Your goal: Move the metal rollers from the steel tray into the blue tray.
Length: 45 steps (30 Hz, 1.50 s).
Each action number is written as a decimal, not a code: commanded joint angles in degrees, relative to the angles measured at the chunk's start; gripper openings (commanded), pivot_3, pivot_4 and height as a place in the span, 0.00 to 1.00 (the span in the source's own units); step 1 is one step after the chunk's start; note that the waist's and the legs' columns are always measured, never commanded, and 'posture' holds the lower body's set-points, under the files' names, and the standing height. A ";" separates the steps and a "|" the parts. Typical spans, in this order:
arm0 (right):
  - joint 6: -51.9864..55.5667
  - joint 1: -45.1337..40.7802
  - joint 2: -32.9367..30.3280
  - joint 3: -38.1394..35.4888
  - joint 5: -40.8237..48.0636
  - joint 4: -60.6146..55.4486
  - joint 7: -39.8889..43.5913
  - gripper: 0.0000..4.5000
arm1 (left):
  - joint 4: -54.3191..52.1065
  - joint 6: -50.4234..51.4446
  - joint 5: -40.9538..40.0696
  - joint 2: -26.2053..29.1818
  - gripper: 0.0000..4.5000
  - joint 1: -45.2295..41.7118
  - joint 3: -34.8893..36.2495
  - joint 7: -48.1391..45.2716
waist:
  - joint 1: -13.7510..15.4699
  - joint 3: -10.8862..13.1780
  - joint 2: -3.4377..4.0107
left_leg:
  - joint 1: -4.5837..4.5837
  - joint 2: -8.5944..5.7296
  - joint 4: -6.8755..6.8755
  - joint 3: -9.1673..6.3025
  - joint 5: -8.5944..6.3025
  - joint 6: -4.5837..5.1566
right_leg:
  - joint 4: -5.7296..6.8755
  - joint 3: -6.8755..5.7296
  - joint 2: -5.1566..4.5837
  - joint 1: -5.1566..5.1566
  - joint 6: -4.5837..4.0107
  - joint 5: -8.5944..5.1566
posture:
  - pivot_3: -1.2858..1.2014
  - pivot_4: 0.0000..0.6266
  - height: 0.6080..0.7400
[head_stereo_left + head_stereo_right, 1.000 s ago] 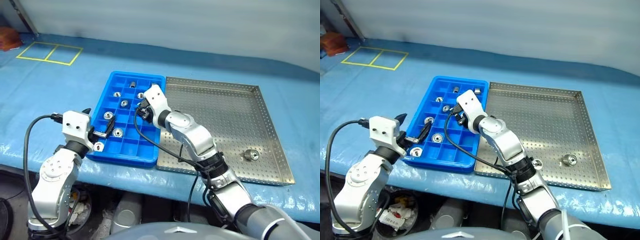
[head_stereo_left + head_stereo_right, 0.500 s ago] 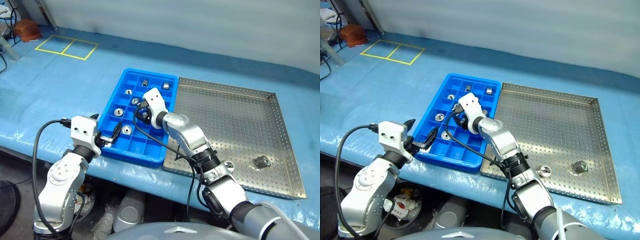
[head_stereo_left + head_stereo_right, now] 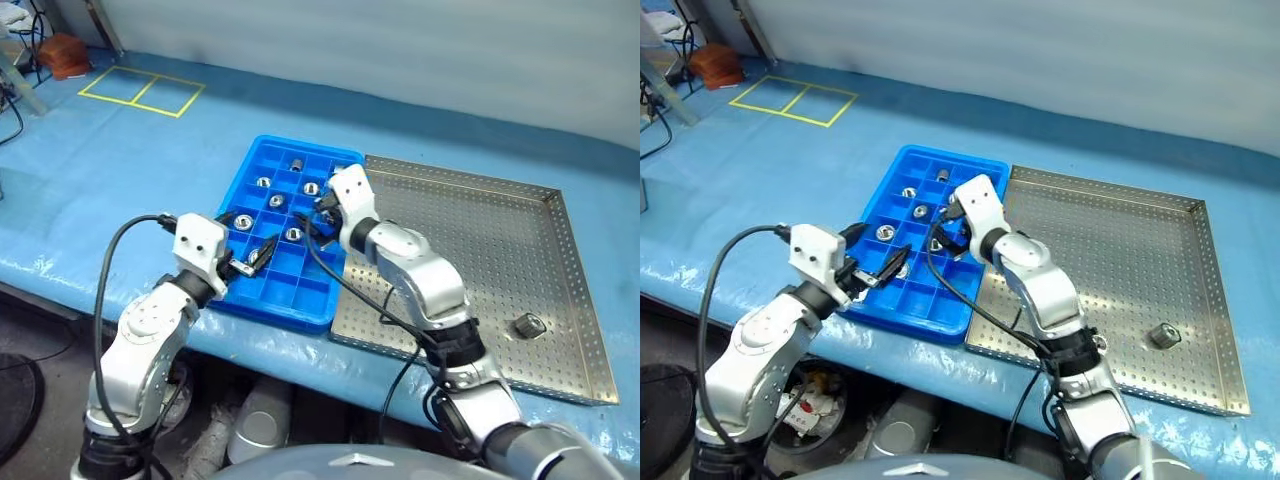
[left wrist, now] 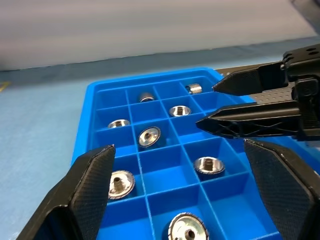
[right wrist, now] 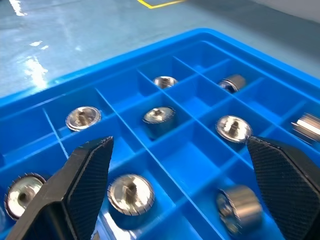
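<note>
You are looking at the left gripper (image 3: 250,262) hovering over the near end of the blue tray (image 3: 300,305), its black fingers spread wide and gripping nothing. Just past it, over the side of the blue tray nearest the steel tray (image 3: 480,255), the right gripper (image 4: 235,102) is also standing wide open and empty, as the right wrist view is showing. Metal rollers (image 5: 131,194) are sitting in separate compartments of the blue tray, mostly towards its middle and far end. To the right of the blue tray and touching it, the steel tray is carrying two rollers, one near its right rim and one partly hidden behind the right arm.
</note>
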 commanded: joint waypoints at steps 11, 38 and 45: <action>23.64 15.76 -9.72 -15.07 -0.18 -31.63 -5.47 1.00 | 12.85 -5.28 -0.92 0.88 1.00 -13.61 -9.20 -14.22 | -13.05 0.00 0.00 | 0.01 -0.02 0.27 -0.10 0.01 0.09 | 0.12 0.11 0.01 0.15 0.04 0.05 | 0.52 0.24 1.00; 20.54 19.97 8.66 -29.22 -4.23 -16.88 -22.41 1.00 | 14.19 -5.86 -0.70 -1.32 1.00 -13.40 -17.63 -18.93 | -17.48 -0.01 0.02 | 0.86 0.00 0.27 -0.06 0.00 0.17 | 0.20 0.48 0.04 0.82 0.13 0.09 | 0.52 0.24 1.00; 17.91 20.51 8.44 -29.21 -4.57 -13.56 -23.42 0.71 | 13.21 -5.62 -0.70 -1.14 1.00 -12.60 -17.48 -18.42 | -17.04 -0.02 0.03 | 0.86 0.00 0.26 -0.07 0.00 0.17 | 0.19 0.48 0.05 0.83 0.13 0.09 | 0.53 0.24 1.00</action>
